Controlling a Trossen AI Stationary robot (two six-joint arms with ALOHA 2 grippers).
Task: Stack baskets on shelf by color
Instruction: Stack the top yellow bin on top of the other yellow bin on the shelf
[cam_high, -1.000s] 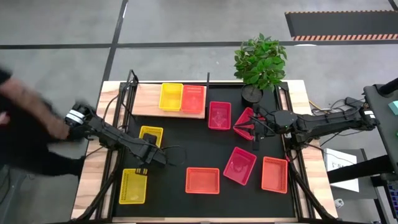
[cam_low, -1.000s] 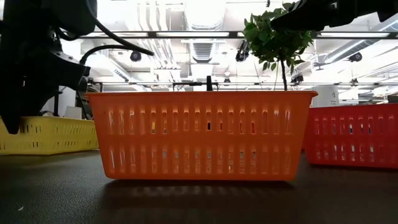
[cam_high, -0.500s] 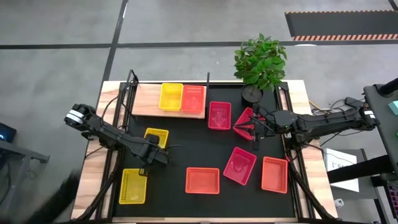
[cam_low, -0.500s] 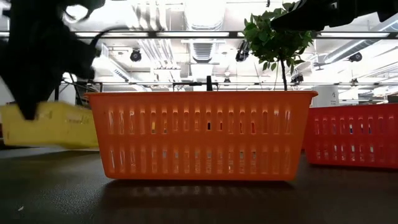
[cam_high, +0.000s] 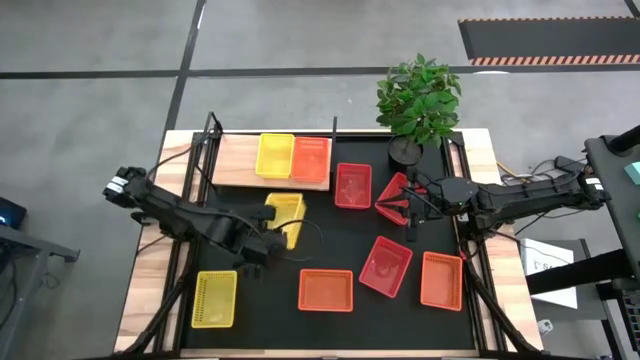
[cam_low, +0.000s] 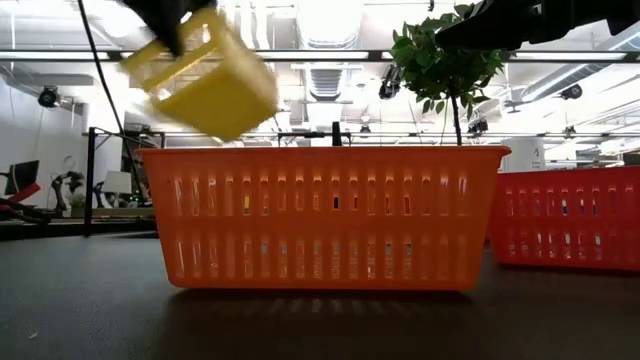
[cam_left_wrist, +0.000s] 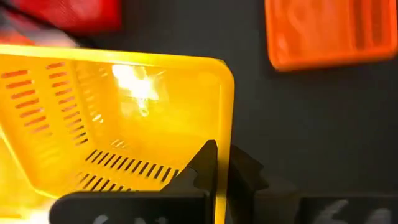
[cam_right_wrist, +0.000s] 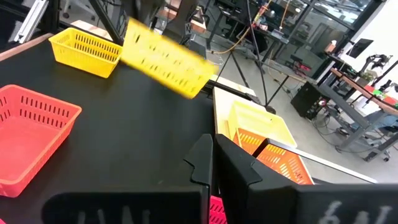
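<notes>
High view: left gripper (cam_high: 264, 237) pinches a slotted yellow plastic basket (cam_high: 285, 216).

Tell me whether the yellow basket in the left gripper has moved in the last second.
Yes. The yellow basket, clamped in the left gripper, has lifted off the mat and shifted right, toward the shelf, in the high view.

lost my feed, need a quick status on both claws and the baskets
Left claw shut on yellow basket, lifted off the mat. Right claw shut and empty, near pinkish-red basket. Shelf holds one yellow, one orange. Path clear.
</notes>
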